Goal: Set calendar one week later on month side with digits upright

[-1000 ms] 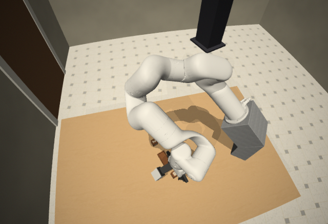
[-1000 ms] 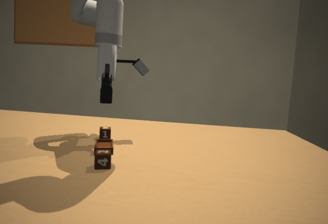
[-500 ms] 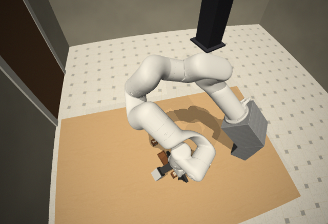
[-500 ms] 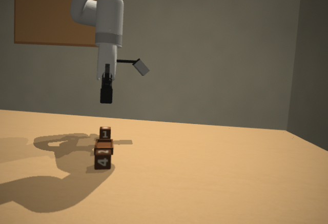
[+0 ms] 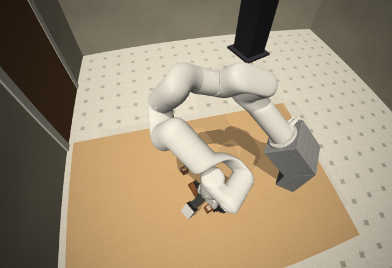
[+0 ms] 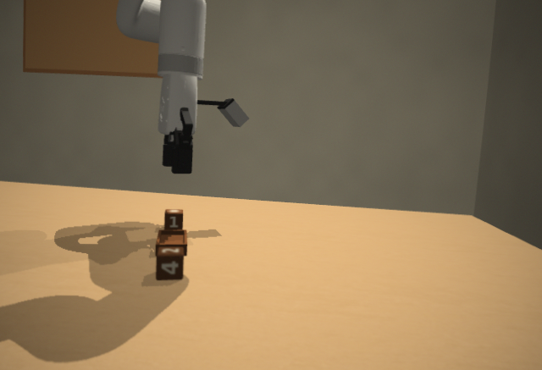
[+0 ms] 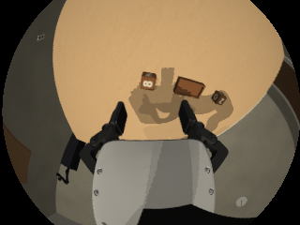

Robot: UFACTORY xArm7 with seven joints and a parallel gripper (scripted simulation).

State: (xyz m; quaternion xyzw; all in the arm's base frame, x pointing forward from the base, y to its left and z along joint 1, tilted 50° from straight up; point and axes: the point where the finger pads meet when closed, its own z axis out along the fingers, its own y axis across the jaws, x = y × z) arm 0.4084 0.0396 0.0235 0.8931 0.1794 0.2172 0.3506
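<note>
Fingers spread wide, empty, high above tabletop (image 6: 350, 291), centre-left of exterior view. Tray (image 6: 171, 240) flat, empty; cubes outside it, one beyond showing 1 (image 6: 174, 219), one in front showing 4 (image 6: 169, 268). Likely parked out for re-turning.

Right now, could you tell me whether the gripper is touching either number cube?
Apart. In the exterior view the open gripper hangs well above the cube showing 1, with wall visible between them.

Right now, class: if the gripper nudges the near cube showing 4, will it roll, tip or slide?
The cube probably slides: it sits flat on the table, with no round edge to roll. Its squat, rigid shape looks unlikely to tip.
</note>
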